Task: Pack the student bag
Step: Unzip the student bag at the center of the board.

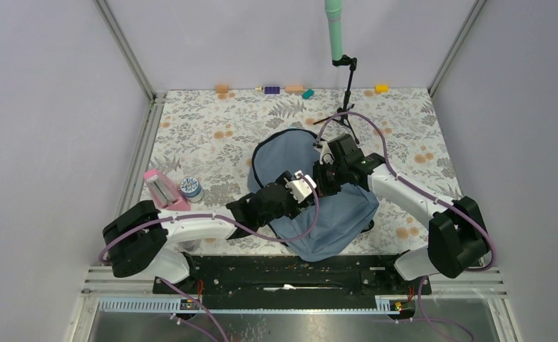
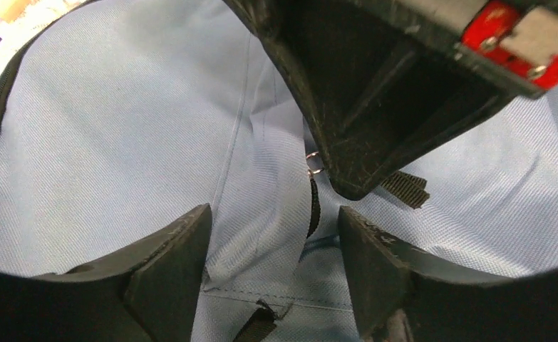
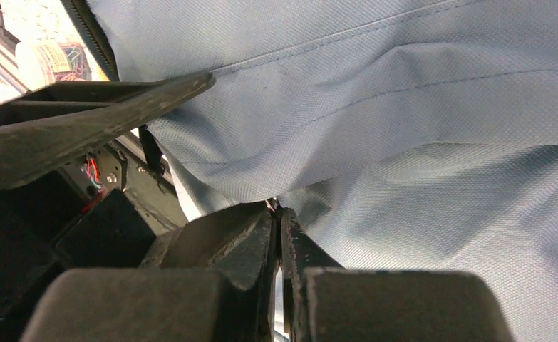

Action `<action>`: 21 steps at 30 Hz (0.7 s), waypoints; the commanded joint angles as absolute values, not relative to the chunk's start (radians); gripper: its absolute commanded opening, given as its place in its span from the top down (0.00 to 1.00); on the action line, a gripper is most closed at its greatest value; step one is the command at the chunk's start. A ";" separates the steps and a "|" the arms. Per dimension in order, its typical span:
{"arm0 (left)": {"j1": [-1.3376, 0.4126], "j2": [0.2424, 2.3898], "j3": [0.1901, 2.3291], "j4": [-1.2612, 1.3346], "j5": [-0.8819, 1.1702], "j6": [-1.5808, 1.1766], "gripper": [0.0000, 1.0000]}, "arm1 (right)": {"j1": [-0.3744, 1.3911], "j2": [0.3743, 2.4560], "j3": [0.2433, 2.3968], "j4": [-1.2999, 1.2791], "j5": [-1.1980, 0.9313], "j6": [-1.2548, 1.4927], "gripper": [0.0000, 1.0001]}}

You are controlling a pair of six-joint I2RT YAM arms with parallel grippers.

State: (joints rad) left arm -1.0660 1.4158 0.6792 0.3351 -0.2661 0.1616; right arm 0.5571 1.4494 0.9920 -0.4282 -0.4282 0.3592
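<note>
Zipper pull [image 2: 313, 162] pinched, looks like for opening
Right tool [image 3: 277, 214] is clamped on it so the student bag [image 1: 333, 214] just beneath can be unzipped; left tool [image 2: 272, 221] is closing astride the zipper [image 2: 312, 206].

The bag [image 1: 281, 162], soft grey-blue fabric edged with a black zipper [image 2: 313, 208], lies flat and rumpled at the middle of the table [image 1: 212, 121], rounded end toward the table's far edge, creased lower part reaching its near edge.
</note>
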 commanded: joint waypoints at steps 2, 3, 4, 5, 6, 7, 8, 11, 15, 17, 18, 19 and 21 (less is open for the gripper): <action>-1.069 1.445 0.702 0.314 -0.256 0.133 0.44 | 0.560 1.388 1.030 -0.471 -0.420 0.344 1.00; -1.069 1.448 0.701 0.307 -0.263 0.130 0.50 | 0.560 1.381 1.037 -0.474 -0.417 0.343 1.00; -1.069 1.447 0.697 0.304 -0.270 0.128 0.57 | 0.559 1.378 1.045 -0.482 -0.413 0.341 1.00; -1.069 1.444 0.689 0.303 -0.280 0.125 0.65 | 0.560 1.371 1.056 -0.492 -0.406 0.339 1.00; -1.069 1.438 0.681 0.302 -0.290 0.121 0.74 | 0.560 1.365 1.062 -0.499 -0.395 0.338 1.00; -1.069 1.427 0.675 0.305 -0.299 0.118 0.85 | 0.560 1.359 1.066 -0.508 -0.381 0.335 1.00; -1.068 1.413 0.667 0.306 -0.307 0.114 0.92 | 0.560 1.352 1.070 -0.515 -0.359 0.335 1.00; -1.069 1.363 0.641 0.306 -0.320 0.103 1.00 | 0.560 1.339 1.082 -0.553 -0.273 0.328 1.00; -1.069 1.306 0.613 0.294 -0.324 0.098 1.00 | 0.561 1.356 1.103 -0.603 -0.112 0.322 1.00; -1.069 1.286 0.599 0.283 -0.331 0.097 1.00 | 0.560 1.377 1.130 -0.636 -0.031 0.315 1.00; -1.069 1.276 0.593 0.277 -0.336 0.095 1.00 | 0.560 1.389 1.143 -0.645 -0.009 0.309 1.00; -1.069 1.267 0.585 0.272 -0.340 0.093 1.00 | 0.560 1.398 1.155 -0.652 0.018 0.308 1.00; -1.068 1.247 0.569 0.267 -0.349 0.089 1.00 | 0.558 1.420 1.175 -0.662 0.051 0.305 1.00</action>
State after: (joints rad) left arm -1.0809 1.3098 0.6086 0.3317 -0.2611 0.0986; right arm 0.5720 1.3979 1.0988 -0.5739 -0.1604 0.3397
